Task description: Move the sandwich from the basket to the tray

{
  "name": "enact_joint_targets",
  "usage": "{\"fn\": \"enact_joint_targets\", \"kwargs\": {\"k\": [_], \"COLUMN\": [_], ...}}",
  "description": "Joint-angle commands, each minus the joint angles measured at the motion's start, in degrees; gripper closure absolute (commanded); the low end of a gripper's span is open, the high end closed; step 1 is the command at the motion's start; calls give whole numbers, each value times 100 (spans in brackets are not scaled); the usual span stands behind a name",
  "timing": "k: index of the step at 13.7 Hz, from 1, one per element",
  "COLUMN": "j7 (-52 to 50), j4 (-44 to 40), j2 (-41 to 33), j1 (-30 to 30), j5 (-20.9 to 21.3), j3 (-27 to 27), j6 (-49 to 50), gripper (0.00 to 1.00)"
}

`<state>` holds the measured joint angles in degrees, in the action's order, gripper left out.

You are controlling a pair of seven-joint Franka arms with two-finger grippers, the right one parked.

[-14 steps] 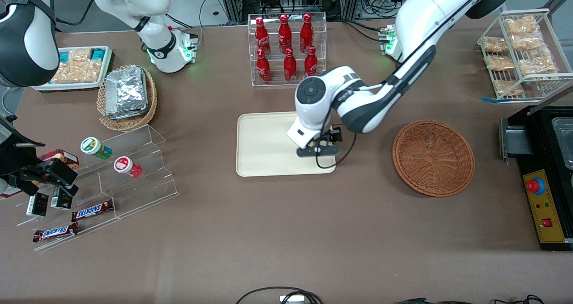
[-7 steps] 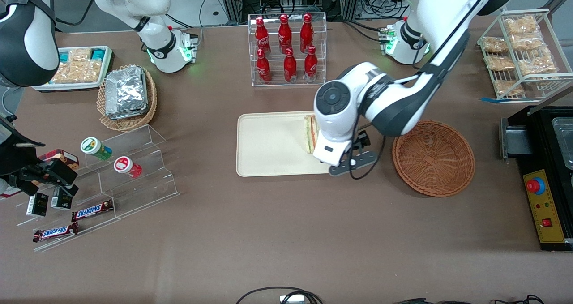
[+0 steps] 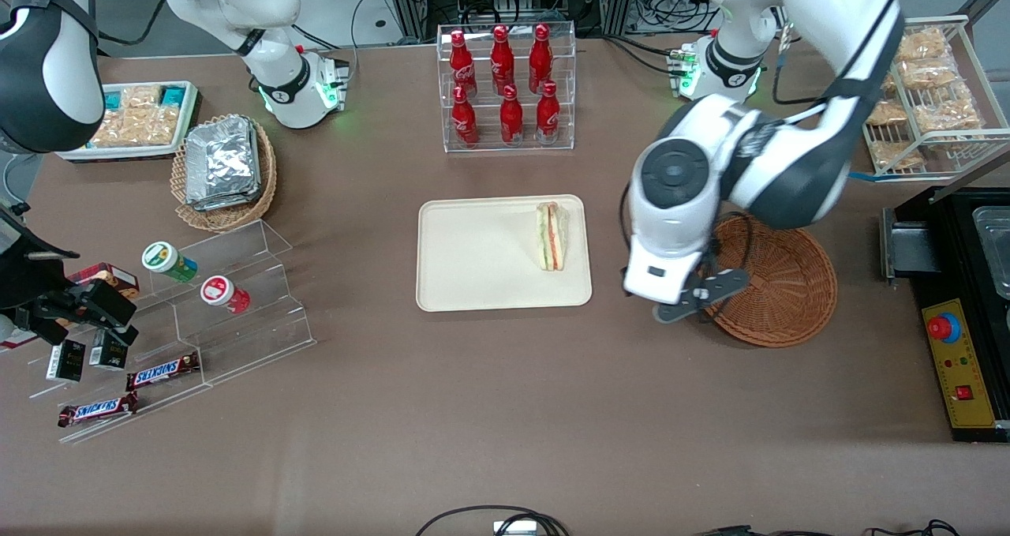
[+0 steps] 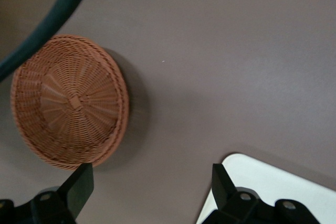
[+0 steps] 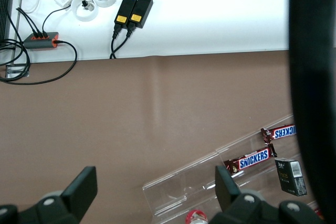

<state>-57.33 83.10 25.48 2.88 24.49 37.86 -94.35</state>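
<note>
Sandwich (image 3: 552,235) standing on edge on tray (image 3: 473,260), at tray's end nearest basket (image 3: 777,283), mid-worktop (image 3: 489,410). Basket bare inside, sits toward working arm's end. Claw (image 4: 149,179) hanging above worktop between tray and basket, fingers (image 4: 79,184) wide apart, gripping nothing. Cola bottles (image 3: 505,86) racked by worktop's back edge.

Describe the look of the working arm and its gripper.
The working left arm has glossy white shells with dark grey-black joint bands and a round dark cap on its wrist. A black cable loops beside it. Its gripper, near the reddish-brown wicker basket, has black angular fingers with bolt heads.
</note>
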Motion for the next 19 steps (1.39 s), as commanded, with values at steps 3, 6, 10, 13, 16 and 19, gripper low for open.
{"fn": "enact_joint_targets", "kwargs": {"k": [3, 6, 10, 13, 16, 19], "j7": [2317, 3829, 5578, 5987, 5996, 6014], "j4": [347, 356, 479, 655, 681, 620], "j2": [-1351, -1826, -2310, -2504, -2487, -2408], "j1": [72, 73, 81, 195, 204, 204], "j5": [-1339, -1929, -2238, -2238, -2247, -2247], "j3": [-1410, -2228, -2713, -2722, -2722, -2722], "j6": [399, 716, 1033, 1042, 1042, 1103], "gripper": [0, 0, 0, 0, 0, 0]}}
